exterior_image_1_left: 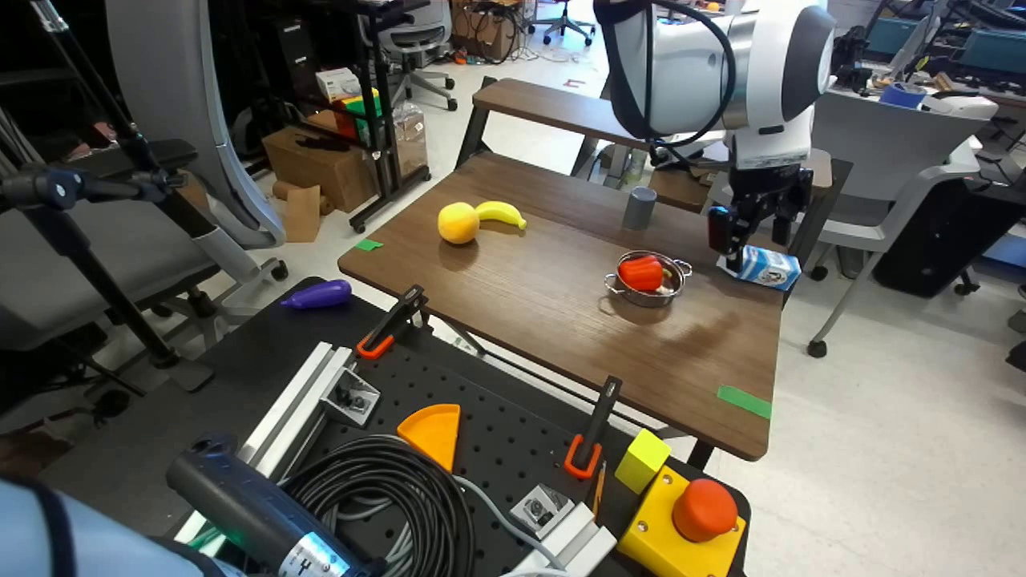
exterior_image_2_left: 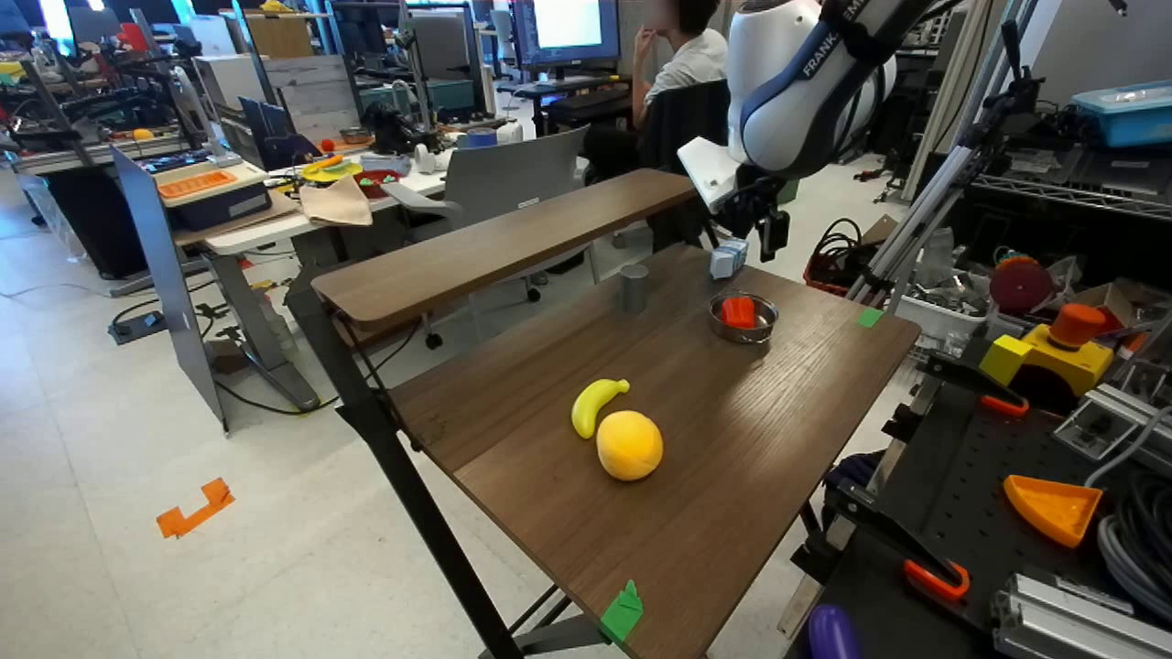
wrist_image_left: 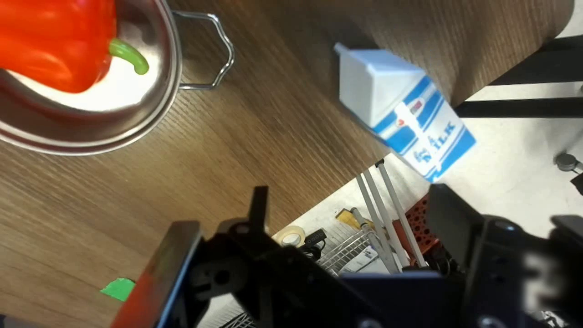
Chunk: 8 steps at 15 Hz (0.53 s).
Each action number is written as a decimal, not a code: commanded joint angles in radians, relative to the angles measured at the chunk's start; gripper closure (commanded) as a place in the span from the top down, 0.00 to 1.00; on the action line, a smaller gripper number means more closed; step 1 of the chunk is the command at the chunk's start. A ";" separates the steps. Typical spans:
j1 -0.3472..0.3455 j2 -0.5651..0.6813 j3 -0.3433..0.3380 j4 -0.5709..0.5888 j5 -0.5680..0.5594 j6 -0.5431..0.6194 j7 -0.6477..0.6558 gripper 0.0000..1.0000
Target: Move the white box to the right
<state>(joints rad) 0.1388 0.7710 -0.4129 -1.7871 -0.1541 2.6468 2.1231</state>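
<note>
The white box is a white and blue milk carton [exterior_image_1_left: 771, 268] lying on its side at the table's edge. It also shows in an exterior view [exterior_image_2_left: 729, 258] and in the wrist view [wrist_image_left: 410, 118], where its printed end reaches past the edge over the floor. My gripper [exterior_image_1_left: 753, 234] hangs above and close to the carton; it also shows in an exterior view [exterior_image_2_left: 756, 234]. In the wrist view the fingers of the gripper [wrist_image_left: 350, 196] are wide apart with nothing between them. The carton lies ahead of the fingertips, nearer the right finger, and appears untouched.
A steel pot [exterior_image_1_left: 651, 300] with a red pepper [exterior_image_1_left: 640, 273] stands beside the carton. A grey cup [exterior_image_1_left: 640, 208] stands behind the pot. A yellow ball [exterior_image_1_left: 458, 223] and a banana [exterior_image_1_left: 501, 213] lie at the far end. A raised shelf [exterior_image_2_left: 513, 240] runs along one side.
</note>
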 commanded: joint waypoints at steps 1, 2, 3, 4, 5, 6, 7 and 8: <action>-0.010 0.011 0.012 0.026 0.010 -0.016 0.012 1.00; -0.011 0.011 0.014 0.026 0.011 -0.017 0.011 1.00; -0.012 0.010 0.015 0.026 0.012 -0.018 0.010 1.00; -0.013 0.010 0.016 0.026 0.013 -0.019 0.009 1.00; -0.014 0.009 0.018 0.025 0.013 -0.019 0.008 1.00; -0.019 0.005 0.025 0.022 0.019 -0.020 0.002 1.00; -0.029 -0.014 0.044 0.009 0.030 -0.014 -0.014 1.00; -0.038 -0.036 0.065 -0.009 0.042 -0.004 -0.032 1.00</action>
<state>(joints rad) 0.1346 0.7705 -0.4029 -1.7871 -0.1487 2.6459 2.1230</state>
